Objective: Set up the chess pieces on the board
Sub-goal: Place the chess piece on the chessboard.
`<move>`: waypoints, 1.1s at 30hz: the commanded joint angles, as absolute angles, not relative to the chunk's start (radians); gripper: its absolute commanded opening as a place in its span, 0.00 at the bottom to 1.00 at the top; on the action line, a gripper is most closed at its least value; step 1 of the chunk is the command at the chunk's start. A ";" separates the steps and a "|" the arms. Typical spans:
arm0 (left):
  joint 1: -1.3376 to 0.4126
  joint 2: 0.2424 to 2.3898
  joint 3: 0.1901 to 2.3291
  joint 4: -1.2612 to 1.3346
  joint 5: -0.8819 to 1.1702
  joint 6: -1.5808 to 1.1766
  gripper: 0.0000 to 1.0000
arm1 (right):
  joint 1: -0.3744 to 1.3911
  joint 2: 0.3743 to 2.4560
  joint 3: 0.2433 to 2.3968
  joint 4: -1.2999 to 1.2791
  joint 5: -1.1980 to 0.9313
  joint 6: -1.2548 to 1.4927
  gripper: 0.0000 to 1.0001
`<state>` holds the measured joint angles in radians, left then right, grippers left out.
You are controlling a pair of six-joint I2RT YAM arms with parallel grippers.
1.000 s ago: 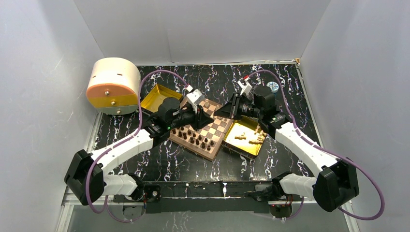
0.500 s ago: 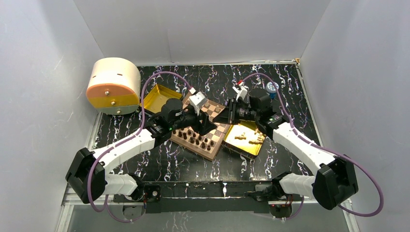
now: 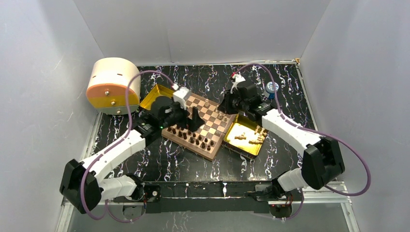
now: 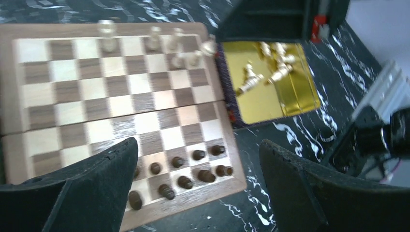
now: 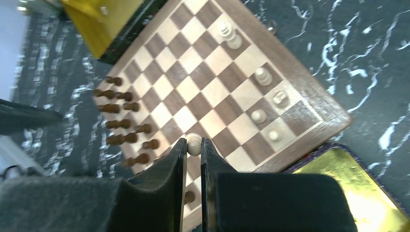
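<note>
Tan piece (image 5: 194, 144) clamped in my right gripper (image 5: 193, 148), well above the board (image 5: 203, 75); no contact with a square. My left gripper (image 4: 197, 145) is spread wide, empty, above the dark pieces (image 4: 184, 181). Other tan pieces (image 4: 251, 79) lie in the gold tray (image 4: 295, 96) alongside.

The board (image 5: 208, 92) presented as smooth, satin-finished wood. The chess pieces (image 4: 183, 182) were smooth, polished wood. At the board's three o'clock, the tray (image 3: 244, 145) was glossy gold metal.
</note>
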<state>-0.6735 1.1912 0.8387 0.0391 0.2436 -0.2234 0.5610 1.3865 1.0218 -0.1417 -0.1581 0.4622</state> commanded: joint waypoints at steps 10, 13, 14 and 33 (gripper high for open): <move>-0.434 0.915 0.767 -0.211 -0.040 -0.215 0.94 | 0.778 1.604 1.205 -0.160 0.367 0.230 0.06; -0.435 0.820 0.727 -0.244 -0.153 -0.168 0.94 | 0.799 1.662 1.251 -0.179 0.423 0.214 0.05; -0.436 0.793 0.717 -0.250 -0.177 -0.160 0.94 | 0.804 1.679 1.261 -0.182 0.438 0.213 0.05; -0.436 0.713 0.703 -0.253 -0.230 -0.130 0.94 | 0.851 1.825 1.287 -0.169 0.583 0.234 0.07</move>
<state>-0.4347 0.7300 0.7021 -0.2508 -0.2035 -0.1440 0.8494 1.8267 1.2568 -0.2081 0.5266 0.2214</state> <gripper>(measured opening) 0.936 0.198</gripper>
